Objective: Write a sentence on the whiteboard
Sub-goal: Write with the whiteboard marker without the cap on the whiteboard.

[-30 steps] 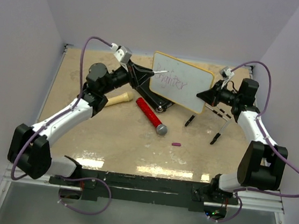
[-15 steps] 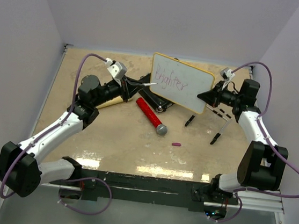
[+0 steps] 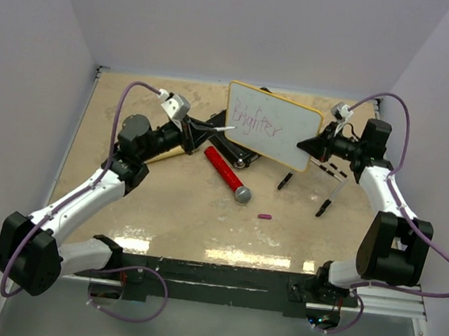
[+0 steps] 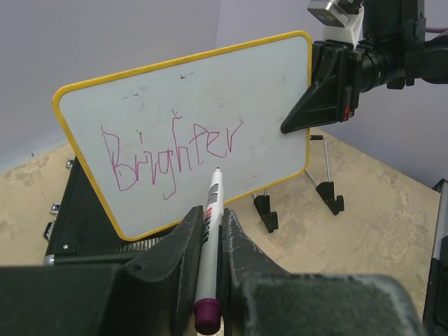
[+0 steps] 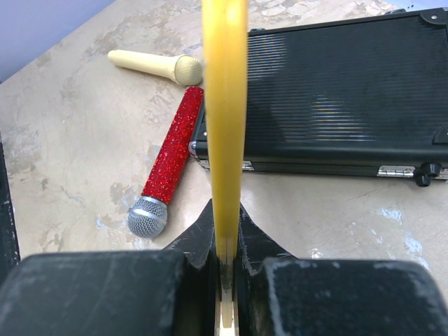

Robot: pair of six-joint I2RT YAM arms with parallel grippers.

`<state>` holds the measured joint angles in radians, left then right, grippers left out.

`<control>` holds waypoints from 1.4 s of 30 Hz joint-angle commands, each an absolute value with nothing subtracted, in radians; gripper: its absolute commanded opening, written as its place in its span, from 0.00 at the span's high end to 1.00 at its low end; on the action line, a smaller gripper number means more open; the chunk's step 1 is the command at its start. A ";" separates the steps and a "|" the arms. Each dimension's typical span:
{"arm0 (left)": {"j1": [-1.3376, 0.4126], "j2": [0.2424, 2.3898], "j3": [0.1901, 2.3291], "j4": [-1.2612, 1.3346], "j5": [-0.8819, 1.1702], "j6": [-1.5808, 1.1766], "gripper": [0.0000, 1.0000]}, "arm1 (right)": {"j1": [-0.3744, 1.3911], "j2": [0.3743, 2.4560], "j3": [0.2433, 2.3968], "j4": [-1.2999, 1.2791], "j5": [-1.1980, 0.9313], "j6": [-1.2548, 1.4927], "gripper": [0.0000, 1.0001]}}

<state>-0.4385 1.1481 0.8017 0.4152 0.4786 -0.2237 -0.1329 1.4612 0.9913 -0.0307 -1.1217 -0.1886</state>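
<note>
The whiteboard (image 3: 274, 127) with its yellow rim is held upright above the table, and my right gripper (image 3: 313, 143) is shut on its right edge. In the right wrist view the rim (image 5: 225, 105) runs edge-on between the shut right gripper (image 5: 225, 217). One purple word of the sentence (image 4: 171, 150), "Brighter", is on the board (image 4: 203, 91). My left gripper (image 4: 210, 218) is shut on a white marker (image 4: 212, 199) with a purple end. Its tip points at the board's lower part, below the word. I cannot tell whether it touches. From above, the left gripper (image 3: 203, 129) sits just left of the board.
A black case (image 3: 233, 148) lies under the board. A red glitter microphone (image 3: 228, 174) lies in front of it, and a cream microphone (image 5: 157, 65) lies further left. Two black clip feet (image 3: 285, 180) and a small purple cap (image 3: 264, 217) lie on the table.
My left arm has drawn back to the left and lower. The marker tip has dropped from the top of the writing to the board's lower left. The board has stayed put.
</note>
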 commanded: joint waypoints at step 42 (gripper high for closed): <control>-0.425 1.009 0.597 0.649 0.523 -0.363 1.00 | -0.137 1.531 0.925 0.187 -1.111 0.081 1.00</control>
